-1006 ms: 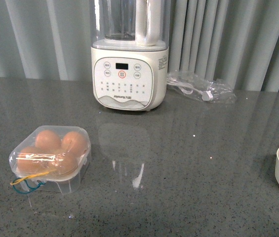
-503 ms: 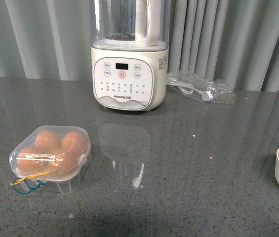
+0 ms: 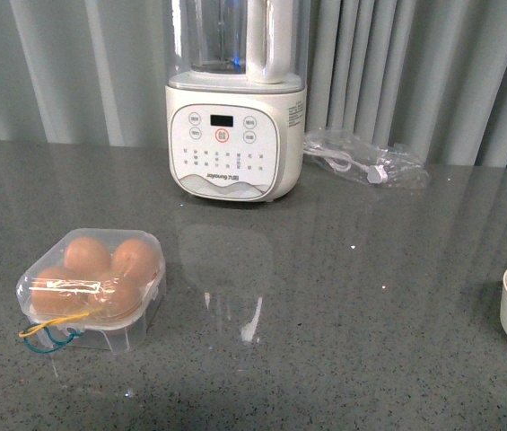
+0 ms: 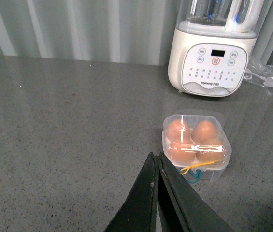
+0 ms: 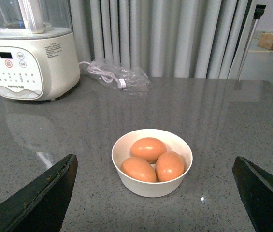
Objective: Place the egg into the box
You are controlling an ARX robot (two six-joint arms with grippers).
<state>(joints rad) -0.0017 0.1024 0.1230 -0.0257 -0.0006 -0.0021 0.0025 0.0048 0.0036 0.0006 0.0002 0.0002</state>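
Nothing has moved: the box (image 3: 91, 287) holds four eggs at 8 o'clock, lid down; left pincer (image 4: 156, 162) pressed together, right pincer (image 5: 153, 186) wide short of the three-egg bowl (image 5: 151, 163).

Glossy speckled grey stone countertop (image 3: 343, 296) mirrors the blender (image 3: 233, 99), smooth cream plastic under a clear jug. The box (image 3: 91, 285) is thin clear glossy plastic. Eggs (image 5: 148, 149) look smooth and matt in a glazed white bowl (image 5: 151, 187).
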